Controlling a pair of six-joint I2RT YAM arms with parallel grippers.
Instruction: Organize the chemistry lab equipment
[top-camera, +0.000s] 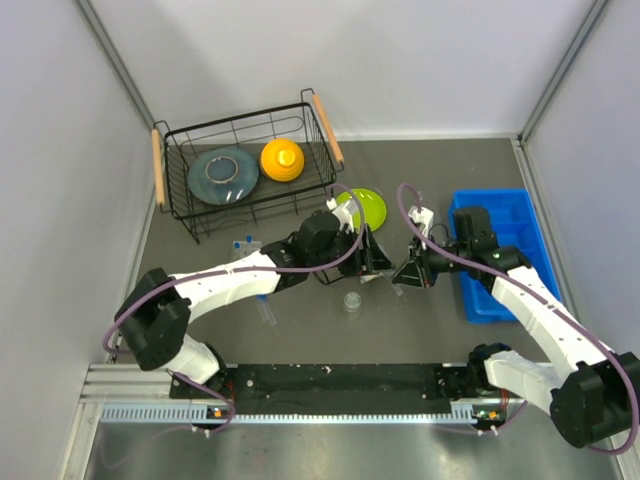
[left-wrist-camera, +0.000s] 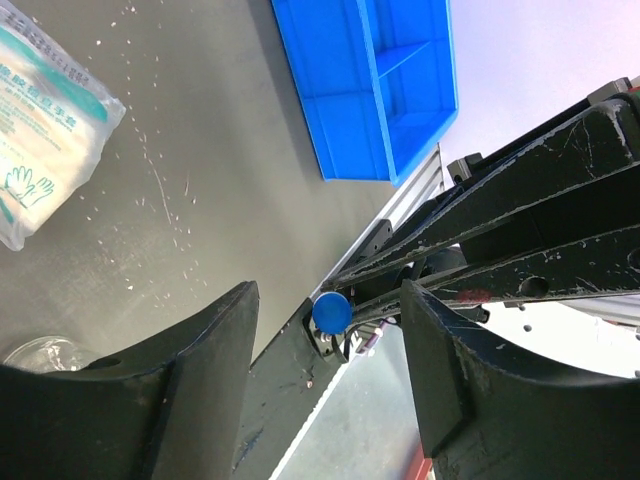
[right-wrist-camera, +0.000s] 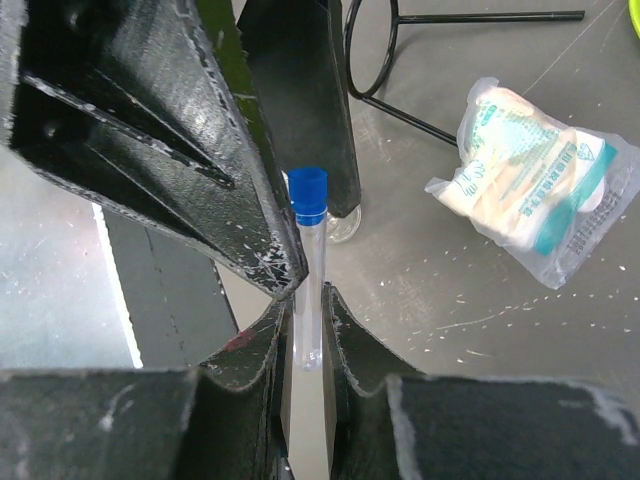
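Nearest the overhead lens, the mounting rail (top-camera: 340, 380) carries both arm bases at the near edge of the worktop (top-camera: 420, 330). Beyond it, the left gripper (top-camera: 385, 265) and right gripper (top-camera: 400, 275) meet nose to nose at mid-worktop. A tiny round clear dish (top-camera: 352, 301) lies just in front of them and a lime-green plate (top-camera: 368, 208) just behind, with a blue bin (top-camera: 500, 255) to the right and a wire basket (top-camera: 245, 165) at the far left. Spare blue-capped tubes (top-camera: 243, 243) lie beside the left arm. From the left wrist, the left jaws stand about half spread on either side of the blue cap of a test tube (left-wrist-camera: 332, 312), with a gap showing on both sides; a crinkly clear packet (left-wrist-camera: 50, 110) lies on the worktop beyond. From the right wrist, the right jaws are nearly closed, pinching the lower part of that clear tube, which points cap-first into the space between the left fingers. The packet lies off to the right.
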